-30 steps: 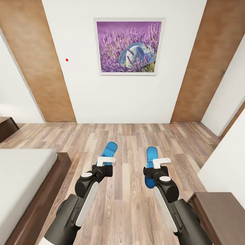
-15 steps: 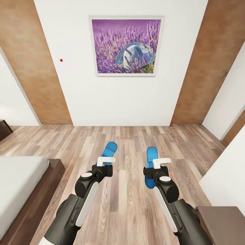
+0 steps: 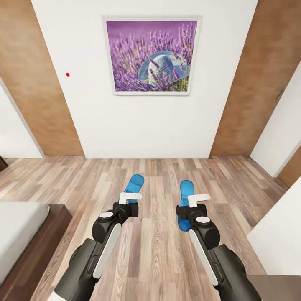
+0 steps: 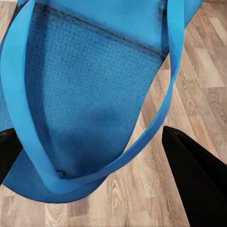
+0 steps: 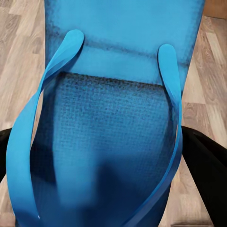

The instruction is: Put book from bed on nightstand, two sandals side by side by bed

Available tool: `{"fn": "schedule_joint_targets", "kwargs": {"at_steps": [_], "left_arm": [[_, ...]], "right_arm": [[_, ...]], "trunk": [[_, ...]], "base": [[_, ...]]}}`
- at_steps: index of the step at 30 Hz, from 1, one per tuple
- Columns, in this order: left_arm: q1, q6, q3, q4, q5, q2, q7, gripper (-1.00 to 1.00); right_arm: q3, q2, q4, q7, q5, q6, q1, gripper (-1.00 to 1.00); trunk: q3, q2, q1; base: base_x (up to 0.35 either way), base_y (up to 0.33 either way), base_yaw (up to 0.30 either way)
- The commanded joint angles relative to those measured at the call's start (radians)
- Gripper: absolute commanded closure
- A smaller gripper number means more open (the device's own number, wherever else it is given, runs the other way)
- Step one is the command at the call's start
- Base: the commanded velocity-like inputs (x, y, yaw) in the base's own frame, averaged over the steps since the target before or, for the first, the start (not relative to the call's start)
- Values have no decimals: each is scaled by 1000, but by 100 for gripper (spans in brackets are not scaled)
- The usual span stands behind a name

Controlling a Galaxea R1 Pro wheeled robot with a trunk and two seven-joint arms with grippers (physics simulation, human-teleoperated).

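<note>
Each arm carries a blue sandal above the plank floor: left gripper clenched on the left sandal, right gripper on the right sandal. The bed sits at eight o'clock.

No words, labels, brands or numbers are showing anywhere (the framed picture on the far wall is carrying lavender and a hat, no lettering).

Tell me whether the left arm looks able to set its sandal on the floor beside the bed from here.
Probably yes. The left pincer grips a blue sandal, and bare wood floor lies between it and the bed; nothing stands between.
</note>
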Motion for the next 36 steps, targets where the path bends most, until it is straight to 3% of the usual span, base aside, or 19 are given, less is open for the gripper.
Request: {"fn": "schedule_joint_targets", "kwargs": {"at_steps": [1, 17, 36], "left_arm": [[-1, 4, -1, -1, 9, 0, 10, 100], [-1, 4, -1, -1, 9, 0, 10, 100], [-1, 2, -1, -1, 9, 0, 10, 100]], "right_arm": [[1, 0, -1, -9, -7, 4, -1, 100], [1, 0, -1, -9, -7, 4, -1, 100], [1, 0, -1, -9, -7, 4, -1, 100]], "trunk": [[-2, -2, 1], [-2, -2, 1], [-2, -2, 1]], "base": [[327, -139, 80], [327, -134, 228], [328, -11, 267]]}}
